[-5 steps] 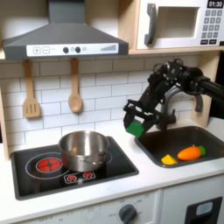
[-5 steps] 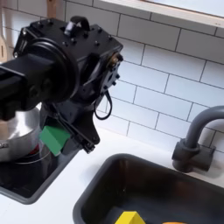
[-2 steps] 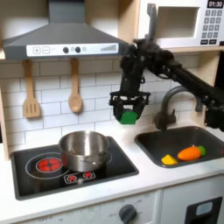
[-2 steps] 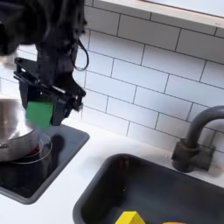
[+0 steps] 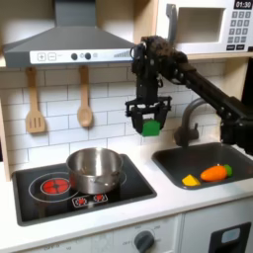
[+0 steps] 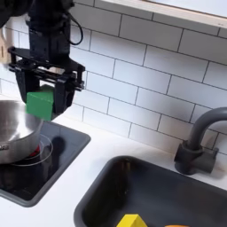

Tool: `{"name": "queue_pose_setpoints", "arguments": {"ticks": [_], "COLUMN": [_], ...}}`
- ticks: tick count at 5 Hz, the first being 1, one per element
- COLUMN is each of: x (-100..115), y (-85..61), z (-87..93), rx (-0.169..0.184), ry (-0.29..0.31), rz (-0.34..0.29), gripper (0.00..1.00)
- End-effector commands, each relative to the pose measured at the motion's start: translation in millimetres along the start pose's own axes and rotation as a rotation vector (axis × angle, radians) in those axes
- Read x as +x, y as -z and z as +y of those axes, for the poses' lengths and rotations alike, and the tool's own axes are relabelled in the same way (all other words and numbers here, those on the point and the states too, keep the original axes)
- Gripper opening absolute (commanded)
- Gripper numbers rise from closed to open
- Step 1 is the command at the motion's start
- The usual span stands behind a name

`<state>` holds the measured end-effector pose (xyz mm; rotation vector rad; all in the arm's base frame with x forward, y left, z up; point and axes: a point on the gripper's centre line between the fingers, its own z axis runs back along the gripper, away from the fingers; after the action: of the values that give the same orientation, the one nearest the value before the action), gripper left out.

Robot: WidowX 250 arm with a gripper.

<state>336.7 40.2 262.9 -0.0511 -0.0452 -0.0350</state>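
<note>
Gripper [image 5: 150, 120] clamped on green block [image 5: 151, 126], held aloft; steel pot [image 5: 94, 169] lay below, toward first exterior view's left, on stove [image 5: 59, 193].

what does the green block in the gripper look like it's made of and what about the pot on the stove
Green block, held between the gripper fingers: probably painted wood or plastic, given its flat, even, matte colour and square edges; the look leaves it open. Pot on the stove: seemingly polished metal, likely steel, with bright silvery reflections on its wall.
</note>
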Motion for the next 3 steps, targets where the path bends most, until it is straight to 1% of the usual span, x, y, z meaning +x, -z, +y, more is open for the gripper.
{"name": "queue_pose_setpoints", "arguments": {"ticks": [1, 2, 3], "x": [-10, -21, -29], "y": [4.7, 14.4, 15.8], "z": [-9.6, -12.7, -14.9], "rx": [-0.041, -0.064, -0.078], "ry": [0.003, -0.013, -0.025], "rz": [0.047, 0.12, 0.152], "gripper": [0.0, 0.0, 0.0]}}
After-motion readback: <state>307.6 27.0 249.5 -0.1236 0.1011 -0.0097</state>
